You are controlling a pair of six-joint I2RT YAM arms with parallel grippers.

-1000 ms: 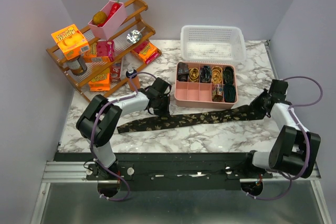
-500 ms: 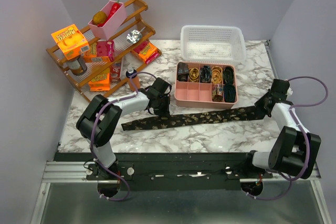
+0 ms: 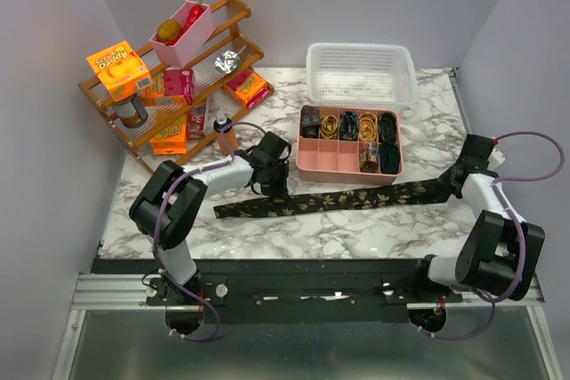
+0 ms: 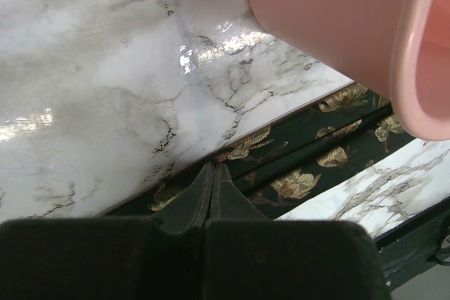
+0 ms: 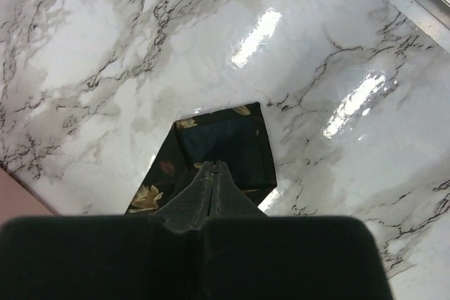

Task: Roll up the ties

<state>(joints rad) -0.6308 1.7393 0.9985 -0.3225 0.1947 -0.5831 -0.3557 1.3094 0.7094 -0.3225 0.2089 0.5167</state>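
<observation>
From above: shows one tie [image 3: 338,199] lying flat along the surface [image 3: 356,229], stretched from the left gripper [image 3: 270,186] to the right gripper [image 3: 452,186]. Places the pink tray [image 3: 347,173] just beyond the stretch between them, with rolled ties [image 3: 343,124] in its far compartments. Reads as the straightening step, with no roll begun on this one.

From the left wrist: shows the left gripper [image 4: 211,173] closed, tips together and down on the narrow part of the tie [image 4: 302,166]. Cannot tell whether cloth is pinched or only pressed. Puts the pink tray [image 4: 337,19] close ahead and to the right of the tips, and bare surface [image 4: 105,89] ahead and to the left.

From the right wrist: shows the right gripper [image 5: 214,170] closed on the tie [image 5: 225,135] near its wide end, the turned-over end with plain dark lining just ahead of the tips.

For a clean job: draw the cloth taut without twisting. Hold one end pinned while the other is turned. Make the first fold small and tight, edges in line. Mind the tray wall near the left tips.
</observation>
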